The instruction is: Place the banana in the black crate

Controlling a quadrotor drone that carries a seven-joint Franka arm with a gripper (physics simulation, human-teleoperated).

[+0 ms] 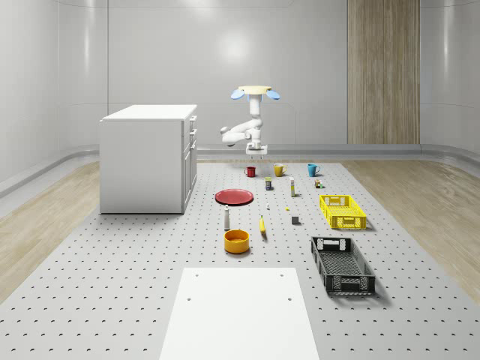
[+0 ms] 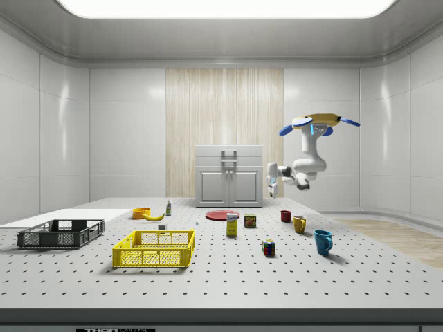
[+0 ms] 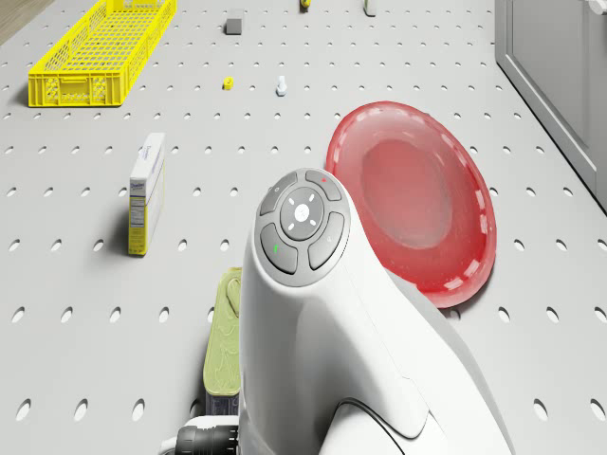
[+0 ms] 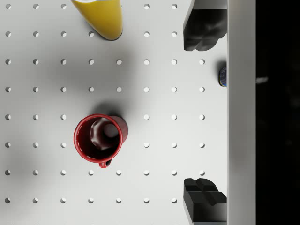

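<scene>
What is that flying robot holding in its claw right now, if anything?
Nothing. The gripper is open and empty as the drone hovers above the red mug. The banana lies on the table, far from it.

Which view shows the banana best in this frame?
The whole-scene view: the banana lies unobstructed on the table beside the orange bowl. The side view shows it farther off, behind the yellow crate.

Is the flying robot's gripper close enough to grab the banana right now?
Probably not yet. The drone hovers at the far end of the table, its gripper open above the red mug. The banana lies nearer the front, past the red plate, nothing covering it.
</scene>
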